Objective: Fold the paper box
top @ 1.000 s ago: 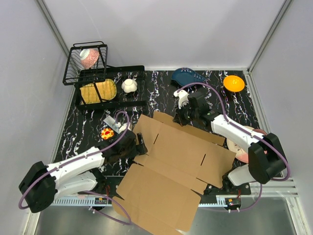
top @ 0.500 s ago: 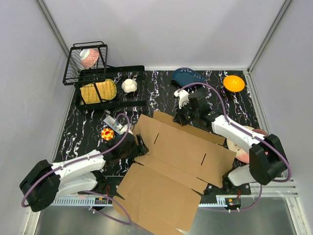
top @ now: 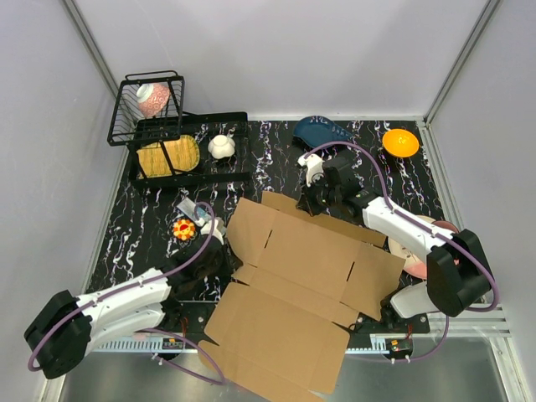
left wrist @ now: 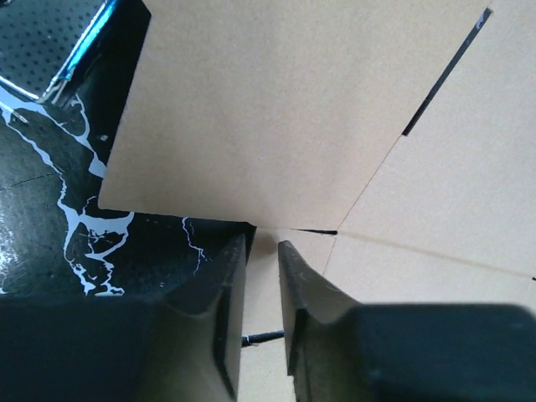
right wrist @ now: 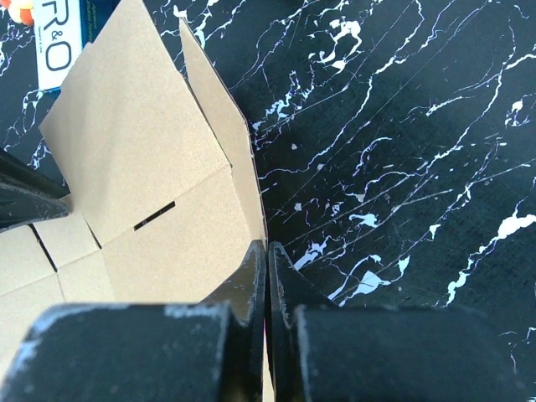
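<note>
The paper box (top: 310, 276) is a flat brown cardboard sheet with slits and creases, lying across the middle of the table and over its near edge. My left gripper (top: 228, 260) is at the sheet's left edge. In the left wrist view its jaws (left wrist: 260, 251) stand narrowly apart with a strip of cardboard (left wrist: 260, 276) in the gap; I cannot tell whether they press it. My right gripper (top: 311, 205) is at the far edge. There its fingers (right wrist: 266, 251) are shut on the raised far flap (right wrist: 218, 126) of the box.
A wire basket (top: 146, 109) and a black rack (top: 188, 155) with a white pot (top: 221, 146) stand at the back left. A blue item (top: 322, 130) and an orange bowl (top: 400, 142) are at the back. A pink plate (top: 419, 251) lies right; a red-yellow item (top: 183, 228) sits near the left arm.
The left jaws have narrowed from wide open at the sheet's left edge, and the left arm has drawn back a little. The cardboard has shifted slightly right. The right arm has not moved.
</note>
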Action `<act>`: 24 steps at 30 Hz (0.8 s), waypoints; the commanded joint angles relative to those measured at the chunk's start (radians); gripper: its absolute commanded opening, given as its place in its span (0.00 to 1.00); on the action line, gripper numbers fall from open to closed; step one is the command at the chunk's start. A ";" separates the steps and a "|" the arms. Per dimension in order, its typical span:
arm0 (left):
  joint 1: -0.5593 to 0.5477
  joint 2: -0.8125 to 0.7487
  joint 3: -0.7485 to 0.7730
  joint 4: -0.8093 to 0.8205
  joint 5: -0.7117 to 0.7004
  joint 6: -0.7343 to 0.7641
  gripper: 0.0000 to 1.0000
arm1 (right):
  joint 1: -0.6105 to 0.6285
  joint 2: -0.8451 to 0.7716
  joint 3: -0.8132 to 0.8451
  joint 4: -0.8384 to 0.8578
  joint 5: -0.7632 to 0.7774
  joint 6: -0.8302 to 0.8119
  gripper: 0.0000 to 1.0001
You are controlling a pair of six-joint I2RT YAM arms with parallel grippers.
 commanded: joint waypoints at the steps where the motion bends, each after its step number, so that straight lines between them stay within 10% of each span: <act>1: -0.029 -0.016 0.008 0.142 0.187 0.013 0.16 | 0.004 -0.027 0.008 0.061 0.009 0.031 0.00; 5: -0.057 0.009 0.028 0.157 0.179 0.036 0.00 | 0.004 -0.029 0.009 0.061 0.015 0.031 0.00; 24: -0.338 0.084 0.241 0.151 -0.051 0.143 0.00 | 0.004 -0.041 0.008 0.050 0.045 0.054 0.00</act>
